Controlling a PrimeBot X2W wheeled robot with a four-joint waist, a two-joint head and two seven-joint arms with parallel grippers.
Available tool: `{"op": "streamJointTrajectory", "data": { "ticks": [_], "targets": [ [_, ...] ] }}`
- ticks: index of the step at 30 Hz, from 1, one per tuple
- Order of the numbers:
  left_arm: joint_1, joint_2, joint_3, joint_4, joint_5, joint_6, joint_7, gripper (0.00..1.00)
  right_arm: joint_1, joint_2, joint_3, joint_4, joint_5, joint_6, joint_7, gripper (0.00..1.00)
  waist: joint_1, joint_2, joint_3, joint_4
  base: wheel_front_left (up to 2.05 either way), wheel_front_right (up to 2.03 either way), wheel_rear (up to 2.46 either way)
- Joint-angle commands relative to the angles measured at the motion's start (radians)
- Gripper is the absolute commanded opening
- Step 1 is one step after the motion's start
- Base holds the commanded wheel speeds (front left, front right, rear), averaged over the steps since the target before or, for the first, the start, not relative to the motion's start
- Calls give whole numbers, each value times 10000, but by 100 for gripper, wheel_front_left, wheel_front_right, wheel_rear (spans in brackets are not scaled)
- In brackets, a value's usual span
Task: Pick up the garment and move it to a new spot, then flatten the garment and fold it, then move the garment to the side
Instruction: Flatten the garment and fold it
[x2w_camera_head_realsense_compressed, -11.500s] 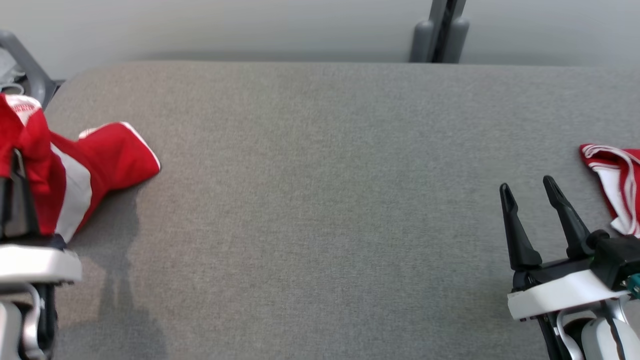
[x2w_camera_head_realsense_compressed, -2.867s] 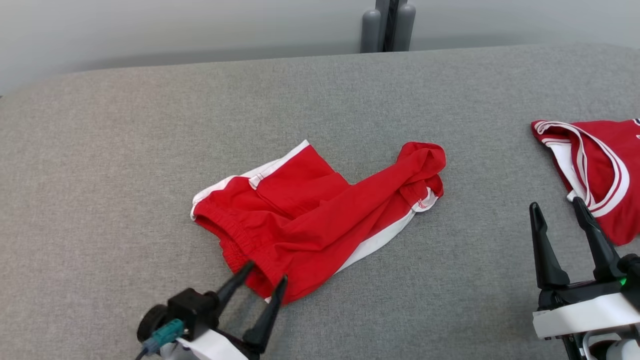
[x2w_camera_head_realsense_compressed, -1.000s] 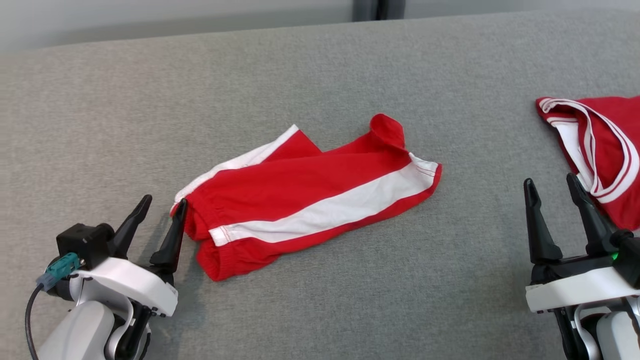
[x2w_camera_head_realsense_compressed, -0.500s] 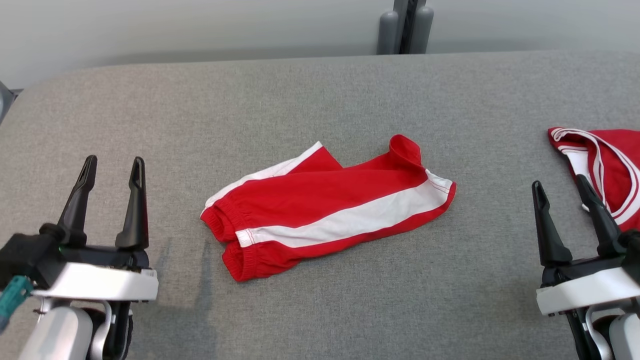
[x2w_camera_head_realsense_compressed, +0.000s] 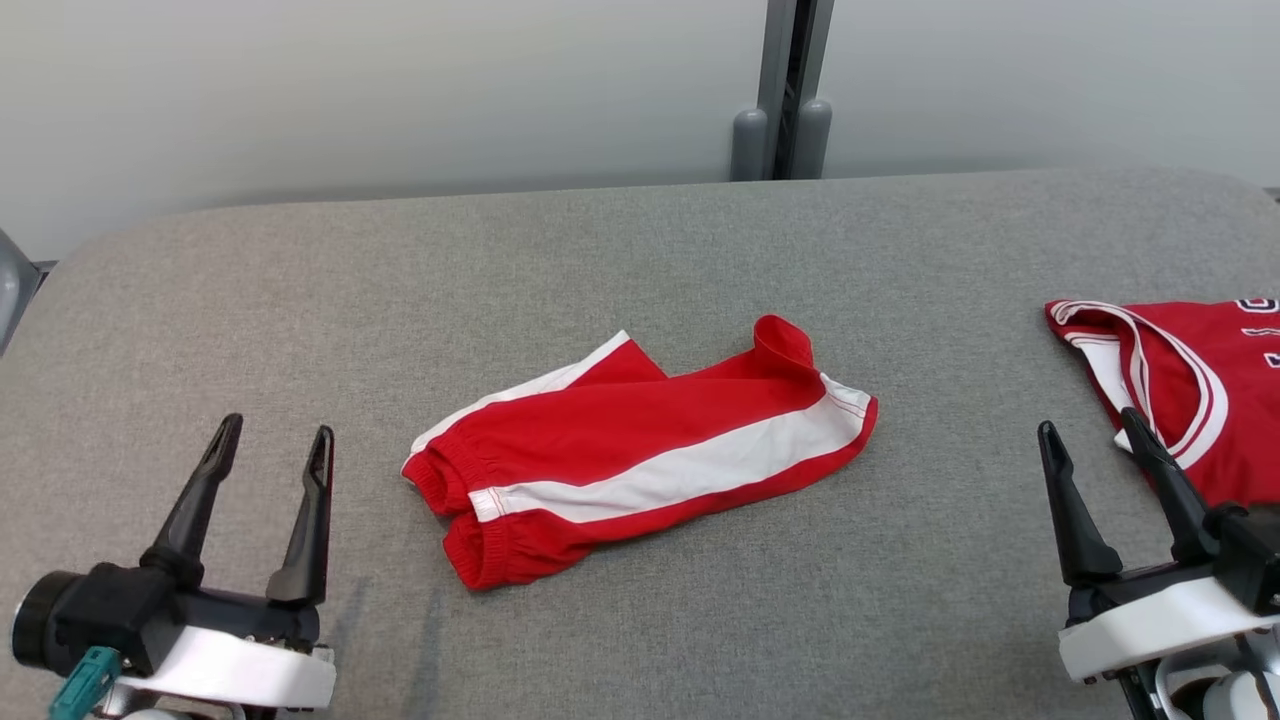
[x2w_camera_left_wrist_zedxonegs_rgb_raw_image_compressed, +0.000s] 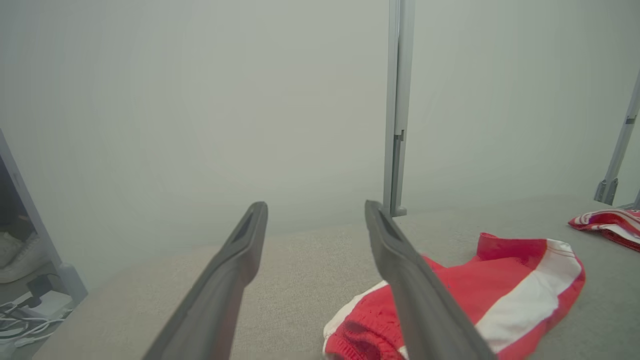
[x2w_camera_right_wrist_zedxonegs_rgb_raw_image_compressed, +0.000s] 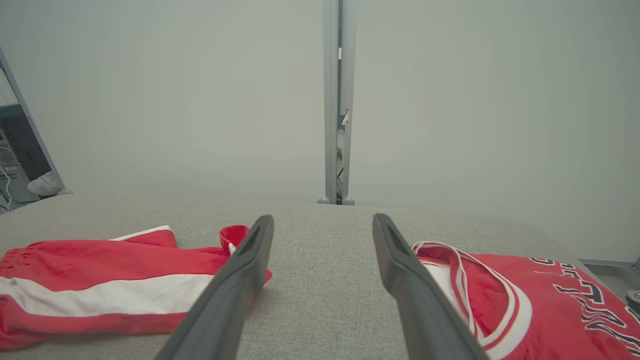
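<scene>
Red shorts (x2w_camera_head_realsense_compressed: 640, 455) lying folded, left hand (x2w_camera_head_realsense_compressed: 277, 427) and right hand (x2w_camera_head_realsense_compressed: 1088, 422) flanking, pointing forward, wide open, empty

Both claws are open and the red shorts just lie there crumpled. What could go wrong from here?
1. The red shorts lie doubled over, with a cuff curled up at the far end, so a pinch might catch only one layer and leave them twisted rather than flat.
2. The red jersey lies close beside the right gripper, which could snag it when it moves.
</scene>
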Motion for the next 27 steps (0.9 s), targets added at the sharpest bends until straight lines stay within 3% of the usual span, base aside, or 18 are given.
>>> {"op": "streamJointTrajectory", "data": {
  "ticks": [1, 14, 23, 27],
  "targets": [
    [129, -34, 51, 92, 125, -96, -27, 100, 144, -61, -5, 32, 72, -3, 43, 100, 0, 0, -158, -35, 0, 0, 0],
    [845, -237, -104, 1009, -67, -278, 96, 100, 860, 82, -112, -68, 180, -3, 211, 100, 0, 0, -907, 8, 0, 0, 0],
    [639, -323, -198, 929, -248, -203, 317, 100, 845, 177, -286, -269, 167, -3, 319, 100, 0, 0, -732, 101, 0, 0, 0],
    [277, -458, -535, 926, -332, -387, 619, 100, 738, 162, -341, -298, 144, -3, 350, 100, 0, 0, -514, 328, 0, 0, 0]
  ]
}}
